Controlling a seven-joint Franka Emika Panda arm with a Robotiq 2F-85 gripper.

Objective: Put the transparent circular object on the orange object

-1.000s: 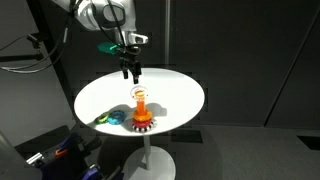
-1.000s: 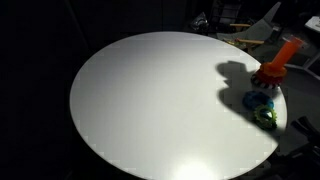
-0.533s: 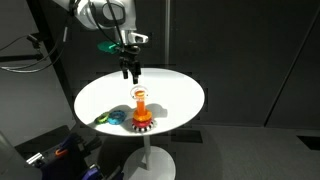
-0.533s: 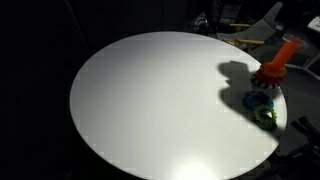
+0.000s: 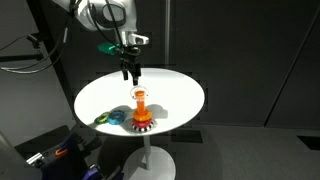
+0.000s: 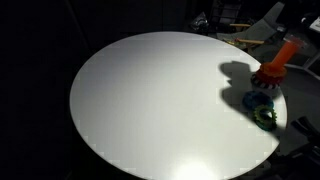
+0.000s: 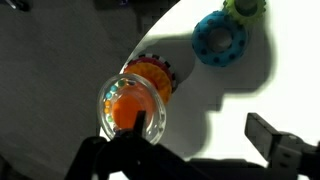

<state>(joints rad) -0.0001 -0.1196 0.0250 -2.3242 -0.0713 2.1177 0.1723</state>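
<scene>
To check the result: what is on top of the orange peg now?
A clear ring sits at the top of the orange peg. In the wrist view it covers most of the red base below.

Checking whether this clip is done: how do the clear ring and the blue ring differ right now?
The clear ring is see-through, with orange showing through it; the blue ring is opaque. The clear ring sits up at the top of the peg; the blue ring lies flat on the table. Both are round with a centre hole, and neither is held.
</scene>
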